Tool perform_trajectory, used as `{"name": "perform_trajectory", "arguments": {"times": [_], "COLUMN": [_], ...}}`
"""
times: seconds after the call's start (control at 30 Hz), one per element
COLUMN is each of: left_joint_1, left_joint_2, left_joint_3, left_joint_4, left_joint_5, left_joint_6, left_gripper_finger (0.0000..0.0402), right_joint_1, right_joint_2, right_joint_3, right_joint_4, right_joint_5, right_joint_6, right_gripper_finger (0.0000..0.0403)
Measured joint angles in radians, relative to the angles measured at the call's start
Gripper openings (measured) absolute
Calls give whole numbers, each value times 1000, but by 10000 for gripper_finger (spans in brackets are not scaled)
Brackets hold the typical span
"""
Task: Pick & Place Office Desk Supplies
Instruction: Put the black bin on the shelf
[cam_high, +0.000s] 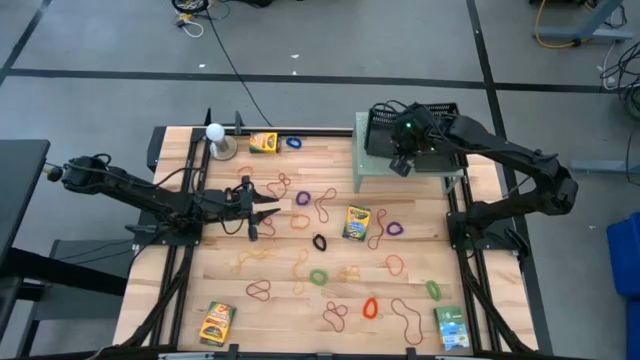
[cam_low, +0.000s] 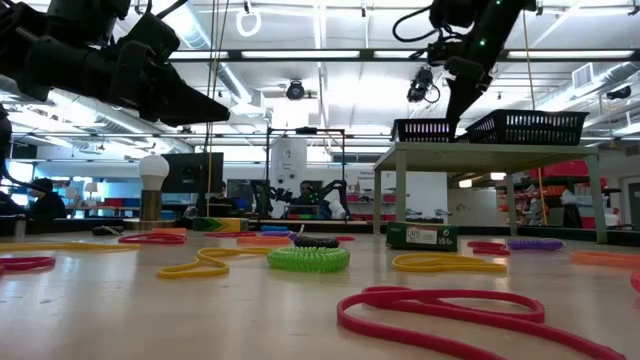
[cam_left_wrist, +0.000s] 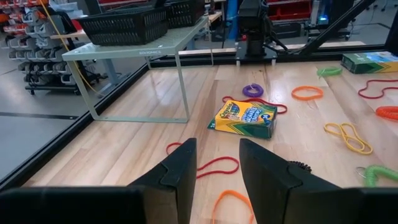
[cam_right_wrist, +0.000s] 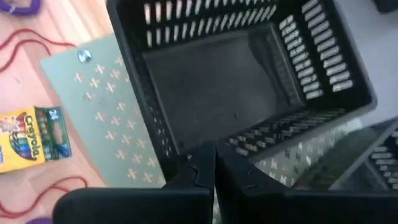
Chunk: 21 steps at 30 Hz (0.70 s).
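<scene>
Rubber-band loops of many colours lie scattered flat on the wooden table (cam_high: 300, 300). Crayon boxes lie at the far edge (cam_high: 263, 141), mid-table (cam_high: 356, 222) and the near left (cam_high: 217, 322). A green box (cam_high: 452, 327) lies near right. My left gripper (cam_left_wrist: 214, 165) is open and hovers above a red band (cam_left_wrist: 214, 163), short of the mid-table crayon box (cam_left_wrist: 244, 118). My right gripper (cam_right_wrist: 215, 163) is shut with nothing seen between its fingers. It is raised over the black basket (cam_right_wrist: 230, 93) on the grey stand (cam_high: 400, 170).
A white ball on a small stand (cam_high: 215, 140) sits at the far left. The grey stand with two black baskets (cam_low: 528, 127) takes up the far right corner. Black rails run along the table's sides. A black coiled band (cam_high: 320, 242) lies mid-table.
</scene>
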Motion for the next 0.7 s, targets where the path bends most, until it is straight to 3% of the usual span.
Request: {"name": "perform_trajectory", "arguments": {"times": [0.2,0.7], "left_joint_1": [0,0], "left_joint_2": [0,0], "left_joint_3": [0,0], "left_joint_4": [0,-7], "left_joint_5": [0,0], "left_joint_6": [0,0], "left_gripper_finger": [128,128], "right_joint_1": [0,0], "right_joint_2": [-1,-100], "right_joint_3": [0,6], "right_joint_4": [-1,-50], "right_joint_5": [71,110], "right_joint_6": [7,50], "right_gripper_finger": [5,8]}}
